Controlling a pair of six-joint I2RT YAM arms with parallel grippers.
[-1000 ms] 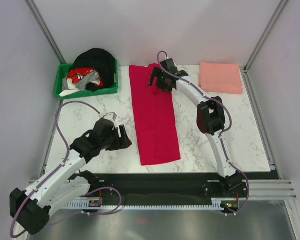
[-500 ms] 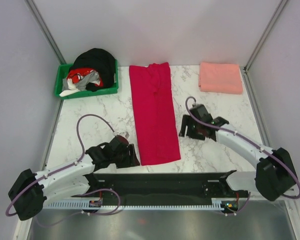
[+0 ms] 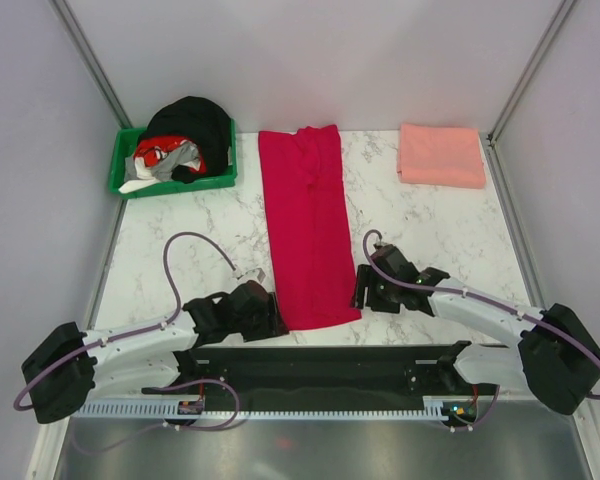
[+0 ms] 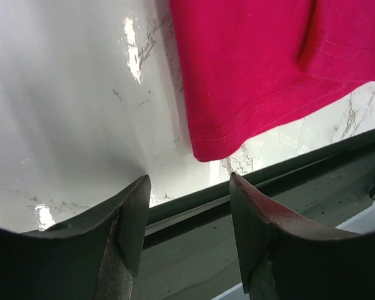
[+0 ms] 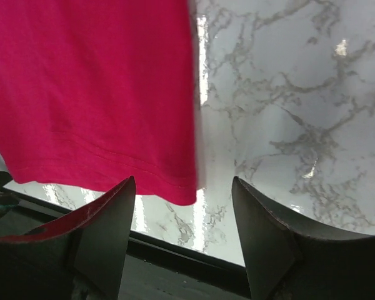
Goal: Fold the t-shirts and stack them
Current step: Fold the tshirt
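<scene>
1. At the far right corner of the tabletop (image 3: pixel 180 215), the pink t-shirt (image 3: pixel 441 155) lies as a neat folded square. It looks finished and is the likely base of the stack.
2. Down the middle lies the red t-shirt (image 3: pixel 308 225), a long narrow strip running from the far edge almost to the near one. Its lengthwise folds look done. The crosswise folds and the move onto the pink one are left.
3. Low beside the strip's near-left corner sits the left pincer (image 3: pixel 270 315), jaws spread with nothing between them. Its wrist view shows the hem corner just ahead of the gap.
4. Mirroring it at the near-right corner, the right pincer (image 3: pixel 363 293) is also spread and holds nothing. The hem's right end lies just beyond its fingertips.
5. Edges: the hem lies flat on the marble, close to the tabletop's near edge, with a dark rail just past it. A finger must slide under the cloth with little surface to spare.
6. Room: bare marble shows on both sides of the strip. The green bin (image 3: pixel 125 172), heaped with other clothes, stands well apart at the far left. The way toward the pink square looks unobstructed.
</scene>
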